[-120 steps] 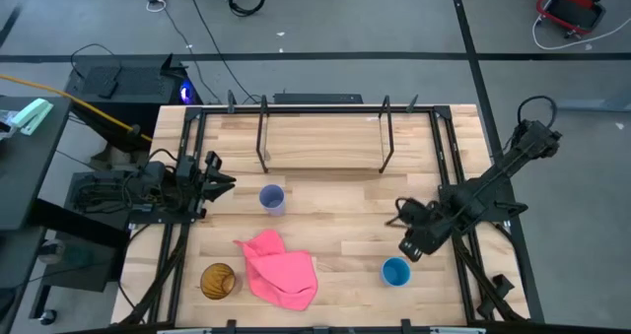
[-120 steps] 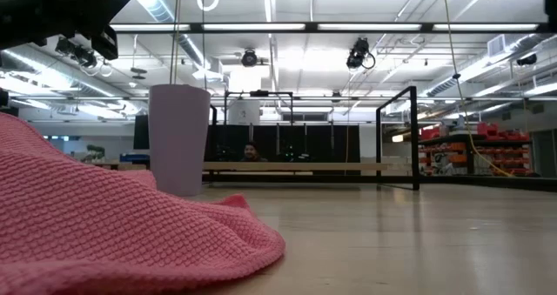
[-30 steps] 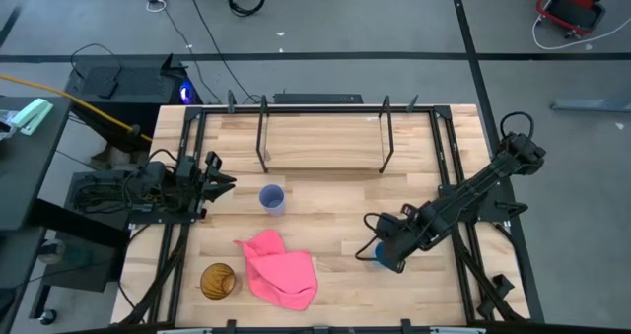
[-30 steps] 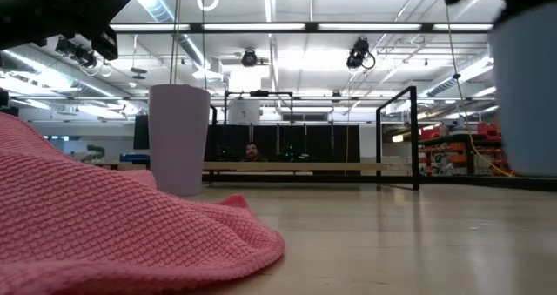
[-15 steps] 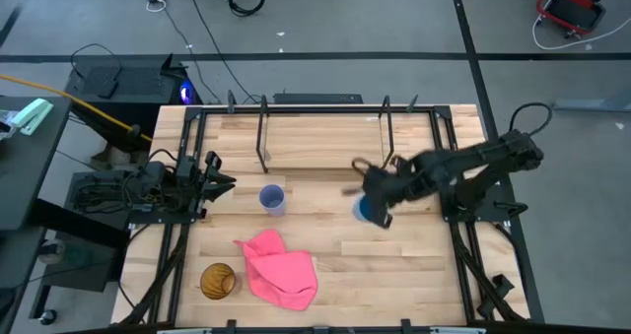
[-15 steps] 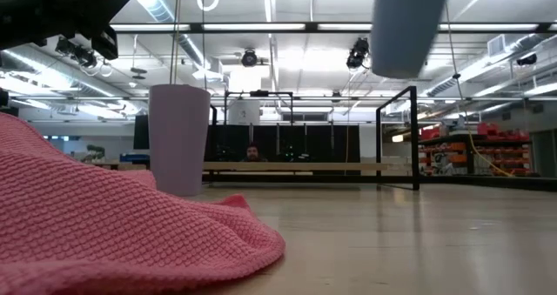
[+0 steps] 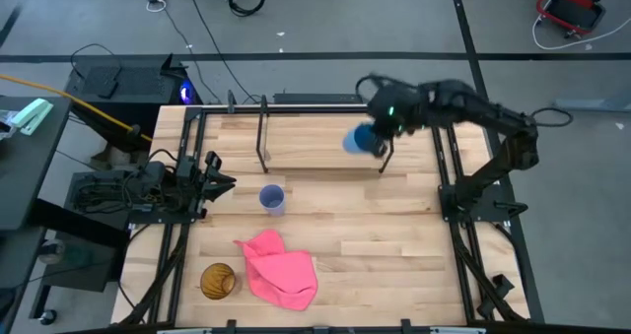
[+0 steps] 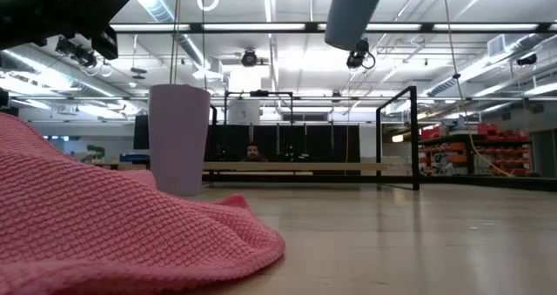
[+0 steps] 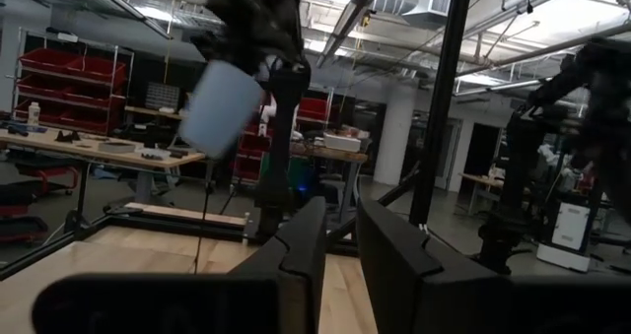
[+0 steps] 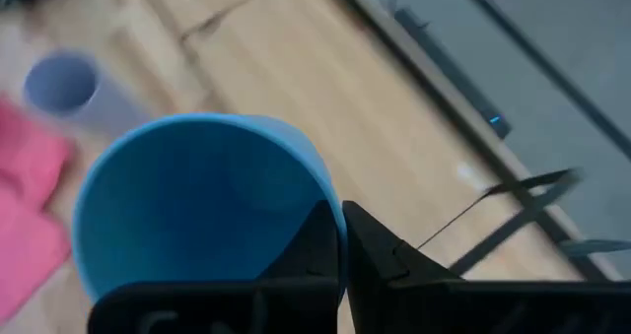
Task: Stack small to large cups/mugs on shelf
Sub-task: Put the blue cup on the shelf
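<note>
My right gripper (image 7: 379,137) is shut on the small blue cup (image 7: 359,140) and holds it high over the right part of the shelf (image 7: 315,142), which stands at the table's far edge. In the low view the blue cup (image 8: 353,13) hangs tilted near the top. The lavender cup (image 7: 272,198) stands upright on its base on the table, left of centre. The amber cup (image 7: 218,280) stands at the near left. My left gripper (image 7: 229,182) waits at the left edge, a narrow gap between its fingers, with nothing in it. My right gripper pinches the blue cup's wall at its rim (image 10: 330,214), one finger inside the cup and one outside (image 10: 386,257). The arm reaches in from the table's right. The cup is lifted clear of the shelf and tilted, mouth uppermost.
A crumpled pink cloth (image 7: 279,267) lies on the table near the front, between the amber cup and the centre. Black frame rails (image 7: 446,157) run along both sides of the table. A person (image 8: 251,152) shows far behind the shelf.
My right gripper has carried the blue cup from low over the table's near right up and toward the far edge, and it now hangs above the shelf's right part. The cup has tipped on the way. The gripper has closed on it.
</note>
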You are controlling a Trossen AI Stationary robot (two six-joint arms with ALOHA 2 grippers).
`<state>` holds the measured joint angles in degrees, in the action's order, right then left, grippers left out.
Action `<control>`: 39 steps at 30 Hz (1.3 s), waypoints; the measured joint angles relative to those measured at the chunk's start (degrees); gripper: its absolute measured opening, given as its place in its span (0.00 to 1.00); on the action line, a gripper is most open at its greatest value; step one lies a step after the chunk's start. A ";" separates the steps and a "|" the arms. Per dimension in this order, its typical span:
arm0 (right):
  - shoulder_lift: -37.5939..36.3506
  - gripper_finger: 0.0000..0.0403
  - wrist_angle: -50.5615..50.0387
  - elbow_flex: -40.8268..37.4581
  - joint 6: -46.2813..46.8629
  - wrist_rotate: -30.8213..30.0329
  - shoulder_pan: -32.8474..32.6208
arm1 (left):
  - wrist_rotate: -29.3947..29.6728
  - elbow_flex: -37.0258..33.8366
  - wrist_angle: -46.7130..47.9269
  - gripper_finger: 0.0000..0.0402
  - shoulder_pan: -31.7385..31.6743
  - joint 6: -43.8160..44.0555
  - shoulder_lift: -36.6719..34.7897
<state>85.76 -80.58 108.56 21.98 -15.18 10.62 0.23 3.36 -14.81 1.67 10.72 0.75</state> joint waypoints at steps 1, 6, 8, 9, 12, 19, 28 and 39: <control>0.00 0.01 -0.02 1.12 -0.92 0.00 1.71 | 0.00 0.00 -0.02 0.17 0.00 0.00 -0.01; 0.00 0.01 0.08 5.87 -1.87 0.00 10.06 | 0.00 0.00 -0.02 0.17 0.00 0.01 -0.01; 0.00 0.01 0.05 7.03 -2.29 0.07 13.15 | 0.11 0.00 -0.09 0.17 0.00 0.02 -0.02; 0.00 0.01 0.09 7.42 -2.32 0.35 14.59 | 0.17 0.00 -0.14 0.16 0.00 0.00 -0.01; -0.02 0.01 0.50 7.38 -2.50 2.48 18.42 | 0.17 0.00 -0.28 0.16 0.00 0.00 -0.01; 6.60 0.01 1.79 7.29 -3.34 6.54 20.22 | 0.20 0.00 -0.30 0.16 0.00 0.02 0.00; 20.00 0.01 -3.10 11.03 -7.71 7.76 21.83 | 0.20 0.00 -0.33 0.15 0.00 0.61 0.00; 25.99 0.01 -6.88 9.90 -11.71 7.82 22.24 | 0.20 0.00 -0.17 0.15 0.00 0.63 -0.02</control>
<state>111.75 -87.46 118.46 10.26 -7.36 32.86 0.43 3.36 -14.98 1.67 11.35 0.73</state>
